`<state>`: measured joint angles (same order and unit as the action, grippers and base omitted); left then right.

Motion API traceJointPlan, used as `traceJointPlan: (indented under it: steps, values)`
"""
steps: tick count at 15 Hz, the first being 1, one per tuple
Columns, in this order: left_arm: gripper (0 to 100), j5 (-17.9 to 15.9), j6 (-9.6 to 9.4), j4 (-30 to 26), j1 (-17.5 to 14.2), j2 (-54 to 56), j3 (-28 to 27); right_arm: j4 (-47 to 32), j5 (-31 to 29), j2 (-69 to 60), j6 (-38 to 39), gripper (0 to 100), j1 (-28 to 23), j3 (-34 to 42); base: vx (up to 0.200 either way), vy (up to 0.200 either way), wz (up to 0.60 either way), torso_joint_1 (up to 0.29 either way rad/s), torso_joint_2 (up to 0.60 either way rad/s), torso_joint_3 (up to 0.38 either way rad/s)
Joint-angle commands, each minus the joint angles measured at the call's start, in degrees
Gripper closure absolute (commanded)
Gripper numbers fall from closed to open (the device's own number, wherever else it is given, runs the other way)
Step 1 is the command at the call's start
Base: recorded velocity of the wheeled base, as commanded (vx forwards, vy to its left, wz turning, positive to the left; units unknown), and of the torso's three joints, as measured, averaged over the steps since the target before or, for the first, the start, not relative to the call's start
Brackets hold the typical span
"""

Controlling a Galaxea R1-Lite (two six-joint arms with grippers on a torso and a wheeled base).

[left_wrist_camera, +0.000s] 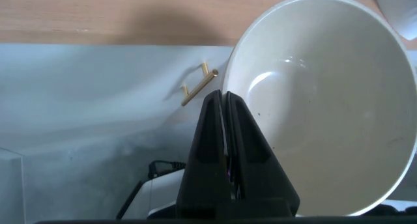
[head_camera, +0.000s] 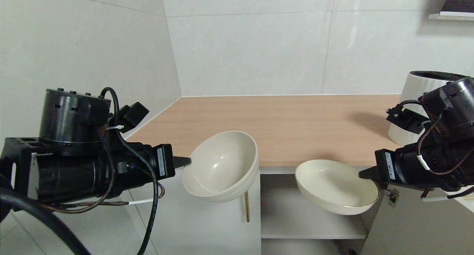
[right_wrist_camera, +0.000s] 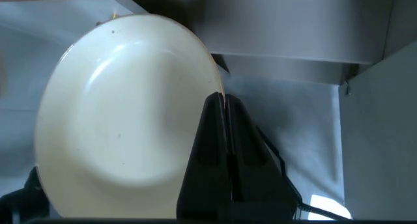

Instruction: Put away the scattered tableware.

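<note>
Left hand (head_camera: 187, 161) clamped bowl (head_camera: 222, 166) rim, right hand (head_camera: 365, 173) clamped plate (head_camera: 333, 186) rim, both before cabinet (head_camera: 285, 210); glazed, brittle, likely slippery.

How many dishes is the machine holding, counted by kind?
bowl, in the left hand: 1
plate, in the right hand: 1
Total: 2

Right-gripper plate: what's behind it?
The open cabinet under the counter, with a white shelf lower down. The plate, pinched by the right gripper, covers the cabinet's upper part.
</note>
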<state>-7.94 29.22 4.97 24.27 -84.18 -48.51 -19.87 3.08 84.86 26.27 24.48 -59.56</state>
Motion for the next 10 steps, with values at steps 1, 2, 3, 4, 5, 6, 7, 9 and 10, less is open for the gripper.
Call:
traceJointPlan:
  steps: [1, 2, 3, 4, 5, 6, 7, 9, 10]
  values:
    - [100, 0.0, 0.05, 0.0, 0.0, -0.4, 0.1, 0.0, 0.0, 0.1, -0.2, 100, 0.0, 0.1, -0.200, 0.000, 0.00, -0.002, 0.00, -0.002]
    - [100, 0.0, 0.13, 0.0, 0.0, -0.3, 0.0, 0.1, 0.0, 0.3, -0.2, 100, 0.0, 0.4, -0.200, 0.000, 0.00, 0.002, 0.01, -0.002]
    - [100, 0.0, 0.13, 0.1, 0.0, -0.3, 0.0, 0.3, -0.3, 0.3, -0.3, 100, 0.0, 1.0, -0.200, 0.000, 0.00, 0.007, 0.00, 0.002]
    - [100, 0.0, 0.05, 0.1, 0.0, -0.3, 0.0, 0.9, -0.6, 0.3, -0.3, 100, 0.0, 1.1, 0.000, 0.000, 0.00, 0.000, 0.00, 0.000]
    - [100, 0.0, 0.05, 0.1, 0.0, -0.4, 0.0, 1.2, -0.8, 0.5, -0.3, 100, 0.0, 1.2, 0.000, 0.000, 0.00, 0.000, 0.00, 0.000]
    - [100, 0.0, 0.05, 0.1, 0.0, -0.5, 0.0, 1.2, -1.0, 0.7, -0.3, 100, 0.0, 1.2, 0.000, 0.000, 0.00, 0.000, 0.00, 0.000]
    - [100, 0.0, 0.05, 0.1, 0.0, -0.5, 0.0, 1.4, -1.0, 0.9, -0.2, 100, 0.0, 1.2, 0.000, 0.000, 0.00, 0.000, 0.00, 0.000]
    - [100, 0.0, 0.05, 0.1, 0.0, -0.4, 0.0, 1.4, -1.0, 1.4, -0.3, 100, 0.0, 1.2, 0.000, 0.000, 0.00, 0.000, 0.00, 0.000]
    - [100, 0.0, 0.05, 0.1, 0.0, -0.4, 0.0, 1.4, -1.0, 1.4, -0.3, 100, 0.0, 1.2, 0.000, 0.000, 0.00, 0.000, 0.00, 0.000]
